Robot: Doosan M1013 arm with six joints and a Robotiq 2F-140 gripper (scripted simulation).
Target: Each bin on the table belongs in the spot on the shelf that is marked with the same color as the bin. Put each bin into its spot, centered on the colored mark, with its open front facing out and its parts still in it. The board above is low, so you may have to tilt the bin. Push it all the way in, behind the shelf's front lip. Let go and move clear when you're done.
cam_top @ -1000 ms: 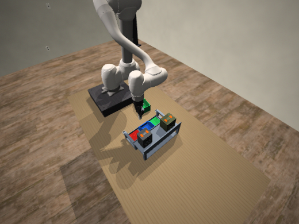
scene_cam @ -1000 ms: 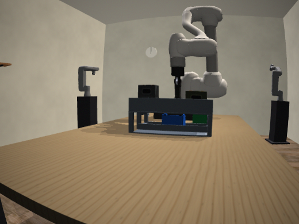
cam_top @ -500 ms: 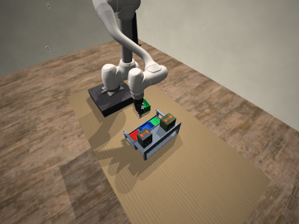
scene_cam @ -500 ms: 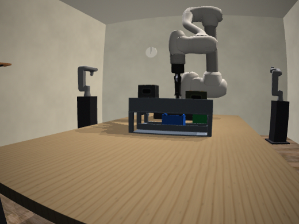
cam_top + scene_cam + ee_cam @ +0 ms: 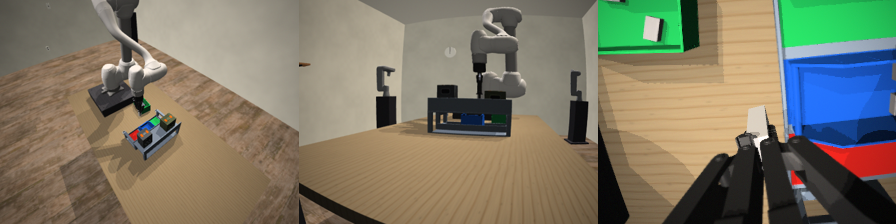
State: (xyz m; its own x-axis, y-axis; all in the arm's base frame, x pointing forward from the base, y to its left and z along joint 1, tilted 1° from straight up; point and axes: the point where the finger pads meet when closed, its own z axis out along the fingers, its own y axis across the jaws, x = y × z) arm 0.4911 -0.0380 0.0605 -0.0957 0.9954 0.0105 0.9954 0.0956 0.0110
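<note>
Here, a long wooden surface (image 5: 201,172) with a striped grain is seen on a floor of brown planks, enclosed by pale walls; a round clock (image 5: 450,51) is hung on the far wall. Two black pedestals (image 5: 386,111) carrying grey brackets are placed at either side of the surface in the exterior view.

A grey shelf (image 5: 161,143) is set on the surface near the arm's black base plate (image 5: 99,100). Two dark boxes with orange tops are stood on its upper board: one (image 5: 144,138) above the red mark (image 5: 133,135) and one (image 5: 168,121) near the green mark (image 5: 154,121). A blue bin (image 5: 838,95) is lodged in the shelf between the red and green marks, over the blue spot. The low upper board is seen to cover much of the shelf's interior in the exterior view.

The green bin (image 5: 146,105) is left on the surface behind the shelf, beside the base plate, with a pale part (image 5: 652,28) inside it. The claw (image 5: 754,145) is pointed downward with its fingers fully closed together, nothing being gripped. It is held above bare wood just beside the shelf's edge, with the green bin apart from it, toward the upper left of the wrist view.
</note>
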